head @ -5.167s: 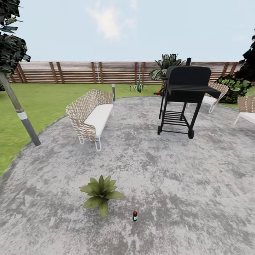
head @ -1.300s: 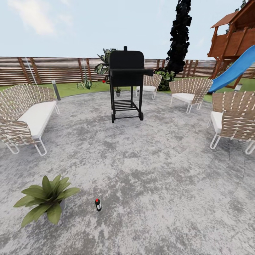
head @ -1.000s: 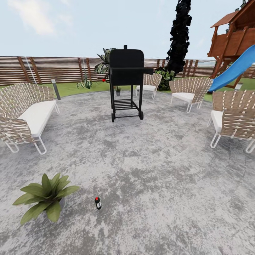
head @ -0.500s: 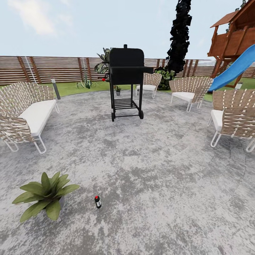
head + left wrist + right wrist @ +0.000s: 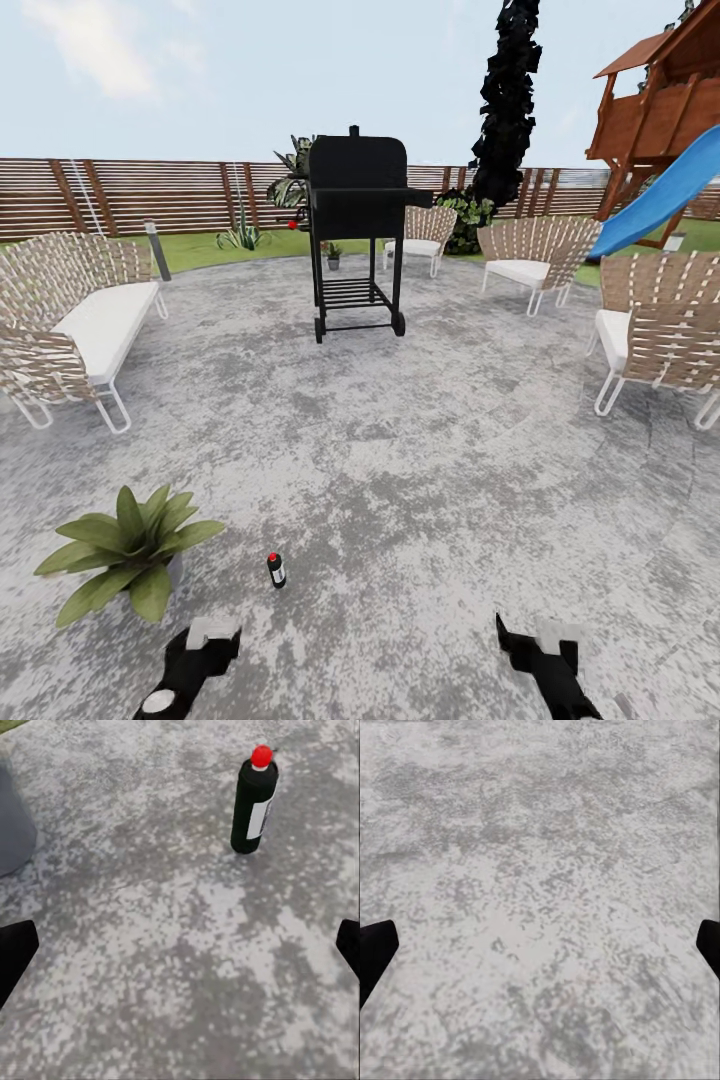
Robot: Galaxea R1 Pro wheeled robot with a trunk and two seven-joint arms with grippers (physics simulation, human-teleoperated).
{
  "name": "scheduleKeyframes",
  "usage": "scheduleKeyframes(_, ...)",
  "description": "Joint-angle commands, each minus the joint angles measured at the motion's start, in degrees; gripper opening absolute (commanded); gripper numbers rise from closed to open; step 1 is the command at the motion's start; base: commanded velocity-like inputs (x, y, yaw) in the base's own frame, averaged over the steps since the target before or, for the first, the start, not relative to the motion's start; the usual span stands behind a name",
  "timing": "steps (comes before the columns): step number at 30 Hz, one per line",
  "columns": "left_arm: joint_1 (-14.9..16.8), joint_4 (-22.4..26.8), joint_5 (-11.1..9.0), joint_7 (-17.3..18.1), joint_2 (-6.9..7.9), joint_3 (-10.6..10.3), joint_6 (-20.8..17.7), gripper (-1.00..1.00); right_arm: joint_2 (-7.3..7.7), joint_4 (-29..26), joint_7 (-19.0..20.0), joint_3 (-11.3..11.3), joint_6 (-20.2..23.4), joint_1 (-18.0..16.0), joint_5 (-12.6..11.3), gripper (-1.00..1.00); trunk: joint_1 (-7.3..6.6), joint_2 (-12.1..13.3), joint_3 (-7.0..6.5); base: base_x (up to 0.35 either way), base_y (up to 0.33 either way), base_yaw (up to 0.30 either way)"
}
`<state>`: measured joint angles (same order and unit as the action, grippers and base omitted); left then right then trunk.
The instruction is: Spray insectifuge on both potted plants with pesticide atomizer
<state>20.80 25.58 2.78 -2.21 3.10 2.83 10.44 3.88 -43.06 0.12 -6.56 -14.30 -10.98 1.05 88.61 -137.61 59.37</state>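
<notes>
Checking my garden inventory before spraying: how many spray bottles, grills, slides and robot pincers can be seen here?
Pesticide atomizer: 1
Grill: 1
Slide: 1
Pincers: 2 (left pincer, right pincer)
Total: 5

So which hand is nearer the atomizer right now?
Left. The left hand sits just short of the atomizer, open and apart from it; the right hand is well off to the atomizer's right.

Patio [image 5: 450,480]: mottled grey stone, rough, matt. Pesticide atomizer [image 5: 253,804]: dark, smooth, slight sheen, white label. Fence [image 5: 120,195]: brown wooden slats. Chairs [image 5: 528,256]: woven wicker. Grill [image 5: 357,215]: black, matt.
</notes>
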Motion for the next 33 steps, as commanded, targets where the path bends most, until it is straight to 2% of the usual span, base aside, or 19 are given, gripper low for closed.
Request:
scheduleKeyframes(1,1.3,-0.3,0.4,-0.1,-0.23,-0.5,-0.5,1.00,0.08,-0.1,0.0,-0.1,0.7,-1.8,0.8,1.00,-0.01,0.0,0.06,0.000,0.000,0.000)
scheduleKeyframes(2,2.5,-0.4,0.5,-0.1,-0.55,-0.8,-1.3,1.00,0.14,-0.2,0.0,0.0,1.8,-3.3,1.4,1.00,-0.01,0.0,0.06,0.000,0.000,0.000)
scheduleKeyframes(3,5.4,-0.6,0.6,-0.1,-1.22,-1.3,-3.4,1.00,0.22,-0.3,0.0,0.0,5.4,-6.6,2.2,1.00,-0.01,0.0,0.06,0.000,0.000,0.000)
scheduleKeyframes(6,7.2,-0.7,0.7,-0.1,-1.29,-1.5,-4.1,1.00,0.26,-0.3,0.2,0.1,7.1,-8.1,2.5,1.00,-0.01,0.0,0.06,0.000,0.000,0.000)
scheduleKeyframes(8,7.3,-0.7,0.7,-0.1,-1.22,-1.6,-4.0,1.00,0.35,0.5,0.3,0.1,7.5,-8.4,2.5,1.00,-0.01,0.0,0.06,0.000,0.000,0.000)
scheduleKeyframes(15,7.0,-0.7,0.6,-0.1,-1.12,-1.5,-3.8,1.00,0.34,8.3,0.3,0.2,7.3,-8.6,2.5,1.00,-0.01,0.0,0.06,0.011,0.007,0.000)
scheduleKeyframes(22,7.0,-0.7,0.5,-0.1,-1.05,-1.5,-3.8,1.00,0.34,8.8,0.2,0.2,7.2,-8.6,2.5,1.00,-0.01,0.0,0.06,0.103,0.101,-0.003)
scheduleKeyframes(33,7.0,-0.7,0.5,-0.2,-1.13,-1.4,-3.8,1.00,0.18,8.9,0.2,0.4,7.2,-8.6,2.5,1.00,-0.01,0.0,0.06,0.019,0.020,-0.106)
